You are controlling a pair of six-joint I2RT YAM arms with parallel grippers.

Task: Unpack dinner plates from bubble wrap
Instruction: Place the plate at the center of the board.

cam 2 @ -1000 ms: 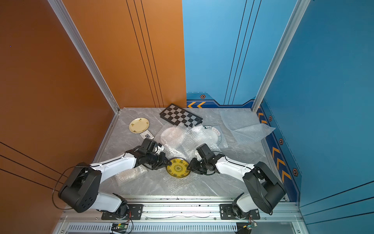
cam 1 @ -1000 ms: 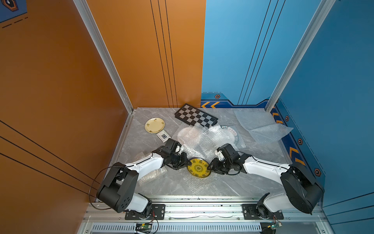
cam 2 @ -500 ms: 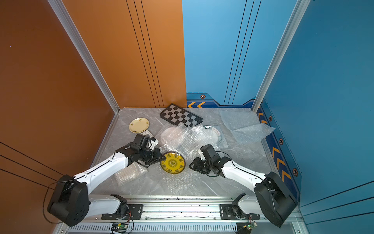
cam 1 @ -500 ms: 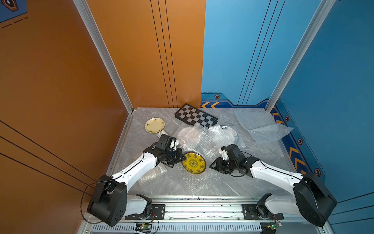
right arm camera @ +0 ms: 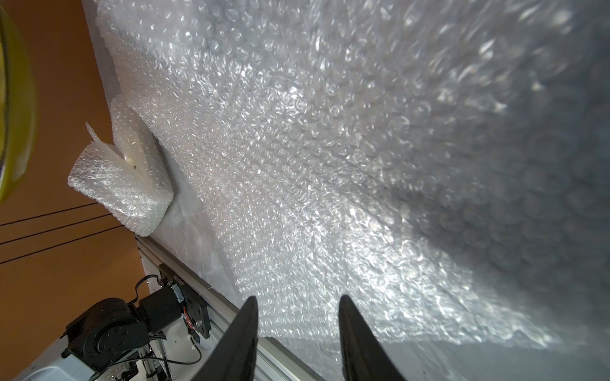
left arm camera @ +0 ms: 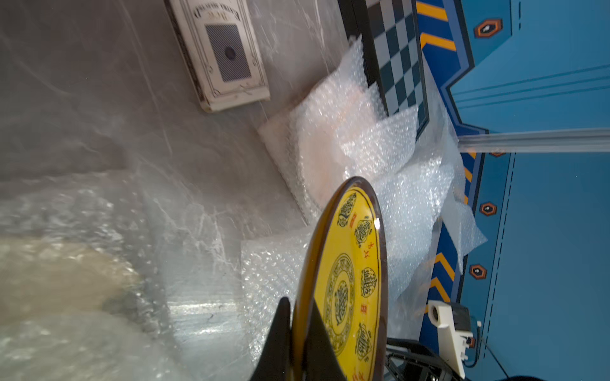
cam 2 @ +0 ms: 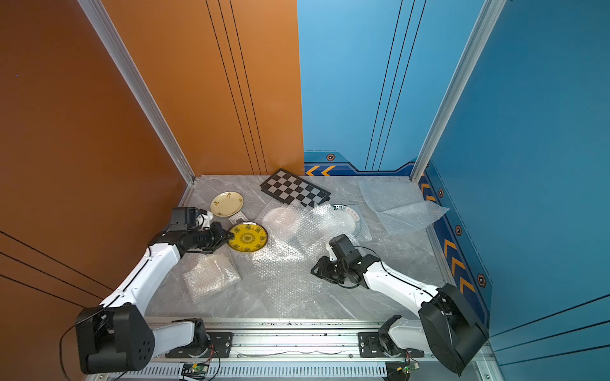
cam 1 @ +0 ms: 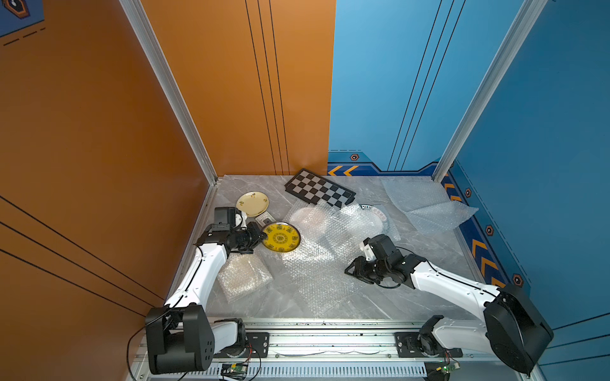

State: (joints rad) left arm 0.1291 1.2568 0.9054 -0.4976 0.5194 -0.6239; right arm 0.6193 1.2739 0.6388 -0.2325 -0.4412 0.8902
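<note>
My left gripper (cam 1: 262,236) is shut on the near rim of a dark-rimmed yellow patterned dinner plate (cam 1: 280,237), lifted on edge in the left wrist view (left arm camera: 350,280). A pale yellow floral plate (cam 1: 252,204) lies bare behind it. My right gripper (cam 1: 350,269) stands open and empty over a flat sheet of bubble wrap (cam 1: 313,280); its fingertips (right arm camera: 249,306) show apart. A wrapped bundle (cam 1: 244,275) lies front left and another wrapped plate (cam 1: 308,219) in the middle. A white plate with a dark lettered rim (cam 1: 379,216) lies partly under wrap.
A black-grey checkerboard (cam 1: 318,191) lies at the back and a small white card box (cam 1: 265,218) between the two yellow plates. Loose bubble wrap sheets (cam 1: 425,207) are piled back right. A metal rail (cam 1: 330,325) runs along the front edge.
My left gripper has carried the yellow plate left and back, off the flat sheet, toward the pale plate. My right gripper has barely moved.
</note>
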